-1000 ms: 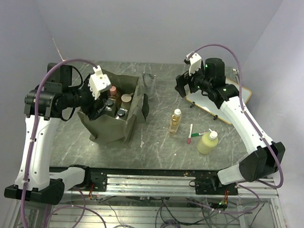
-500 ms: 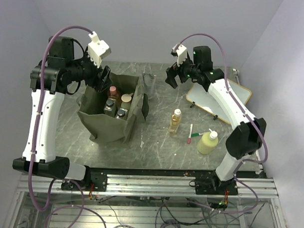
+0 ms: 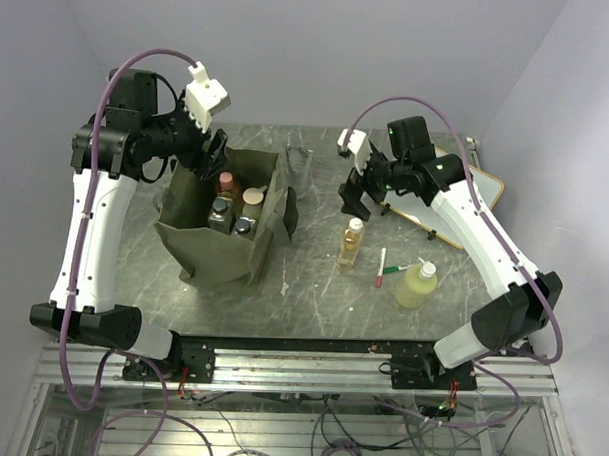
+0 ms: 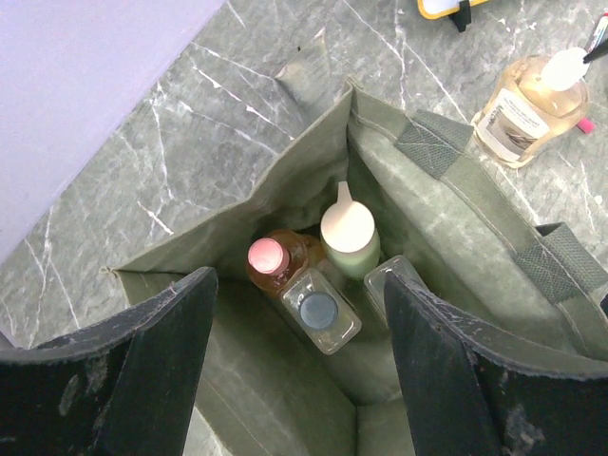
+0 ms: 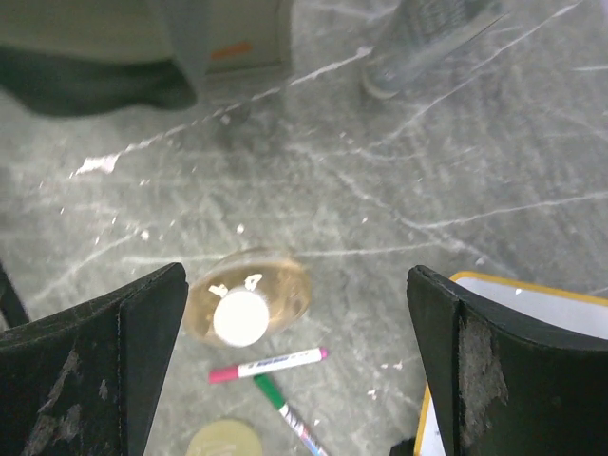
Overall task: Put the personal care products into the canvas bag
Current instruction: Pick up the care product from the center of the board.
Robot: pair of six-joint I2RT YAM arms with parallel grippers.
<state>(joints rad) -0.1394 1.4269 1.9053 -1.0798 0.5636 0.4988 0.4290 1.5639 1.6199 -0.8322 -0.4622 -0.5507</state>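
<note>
We see the canvas bag (image 3: pixel 208 260) standing on the left half of the worktop (image 3: pixel 312 293). Its mouth is open at the top, so bottles can go straight down into it. Inside, some bottles stand close together and hold each other up. We can pick out the pink-capped bottle (image 4: pixel 268 256), the beige-capped bottle (image 4: pixel 347 228) and the dark-capped clear bottle (image 4: pixel 318 309).

The left pincer (image 3: pixel 209 163) hangs over the far left side of the bag. It is spread wide and holds nothing.

Two bottles are not in the bag yet. The amber bottle (image 3: pixel 352 242) stands near the middle of the worktop. The pale yellow-green bottle (image 3: pixel 417 285) stands closer to the right edge. The red marker (image 3: pixel 381 267) and the green marker (image 3: pixel 401 267) lie between them, and we think those should stay out. The whiteboard (image 3: pixel 413 214) rests by the far right corner.

The right pincer (image 3: pixel 353 200) hovers just above the amber bottle. It is spread wide too, with nothing in it. We think it is open like that so the bottle can fit between its fingers. The bottle is tall and thin, so a bump could knock it over.
</note>
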